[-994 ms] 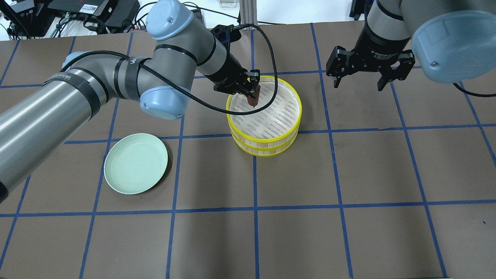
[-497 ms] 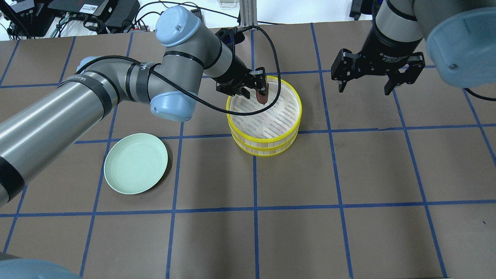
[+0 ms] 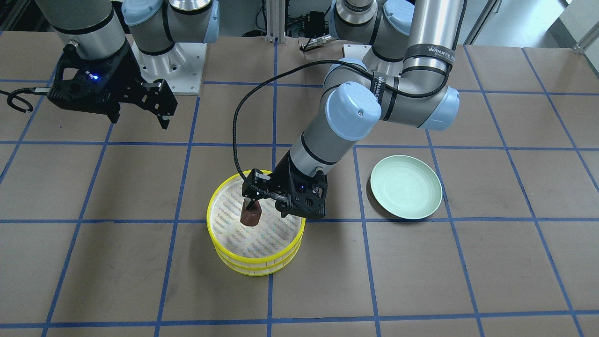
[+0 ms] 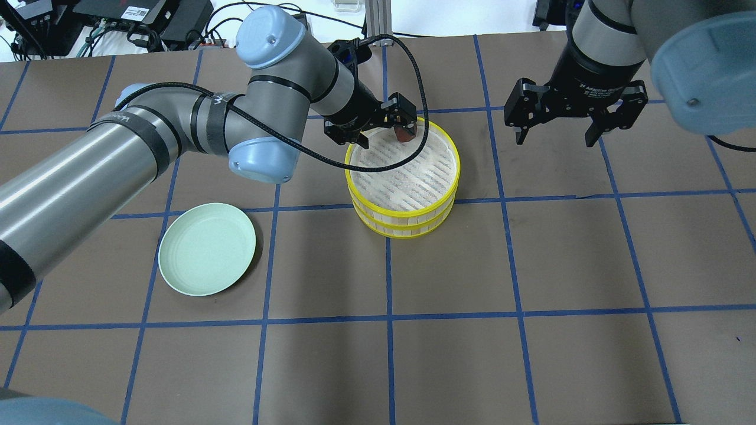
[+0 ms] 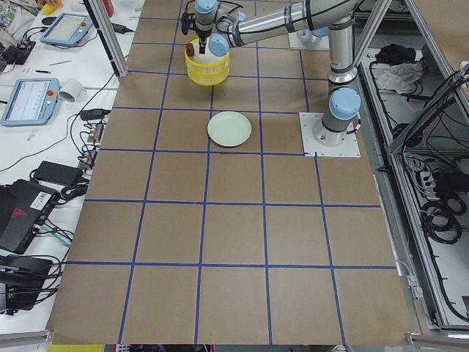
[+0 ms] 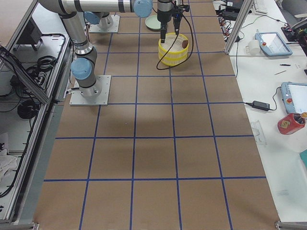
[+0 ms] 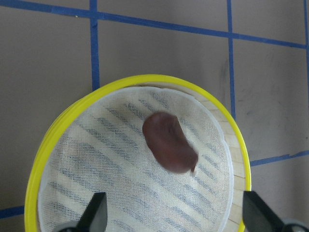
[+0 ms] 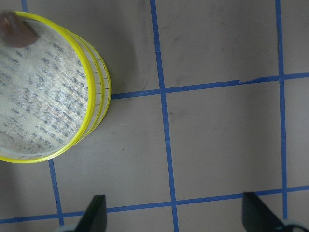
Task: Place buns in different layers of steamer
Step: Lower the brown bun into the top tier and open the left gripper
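Left gripper (image 4: 387,131): held over the steamer (image 4: 407,212), jaws spread wide, bun released. Brown bun (image 7: 169,149): falling towards the woven floor of the steamer's top layer, below that gripper, near the rim farthest from the robot. Green plate (image 4: 207,257): set well apart from the steamer, on the robot's left. Right gripper (image 4: 555,140): held off the steamer's right side, jaws spread.

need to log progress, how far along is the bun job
Done: the brown bun is let go, still falling towards the top layer of the steamer, the left tool open above it. In hand: nothing; the right tool hangs open, aside. Left: the cream bun shows nowhere; the lower layer is covered, so I cannot tell.
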Robot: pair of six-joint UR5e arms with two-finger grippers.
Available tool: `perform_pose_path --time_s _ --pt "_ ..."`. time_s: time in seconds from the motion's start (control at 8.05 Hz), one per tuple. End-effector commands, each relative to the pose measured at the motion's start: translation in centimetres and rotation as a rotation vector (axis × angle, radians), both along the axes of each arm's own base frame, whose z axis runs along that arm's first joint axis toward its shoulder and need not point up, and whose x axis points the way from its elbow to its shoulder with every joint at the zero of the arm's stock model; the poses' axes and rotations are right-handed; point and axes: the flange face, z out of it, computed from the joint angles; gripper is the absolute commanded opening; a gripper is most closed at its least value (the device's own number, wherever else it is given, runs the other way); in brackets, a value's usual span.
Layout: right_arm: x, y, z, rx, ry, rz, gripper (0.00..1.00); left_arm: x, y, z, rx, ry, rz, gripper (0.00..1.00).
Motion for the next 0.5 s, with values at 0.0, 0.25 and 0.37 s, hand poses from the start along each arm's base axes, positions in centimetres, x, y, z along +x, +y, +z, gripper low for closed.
perform_pose_path --time_s 0.0,0.25,0.37 --pt "0.1 -0.2 -0.4 0.002 0.000 0.008 1.00 0.4 0.5 2.1 -0.022 -0.017 -0.005 1.00" --pt "0.4 -0.8 -1.4 0.020 0.001 0.016 1.00 2.1 2.0 4.4 -0.025 -0.156 -0.041 1.00" --pt "0.6 -1.5 -2.6 0.039 0.000 -0.001 1.00 3.3 2.8 5.8 -0.039 -0.239 -0.108 1.00"
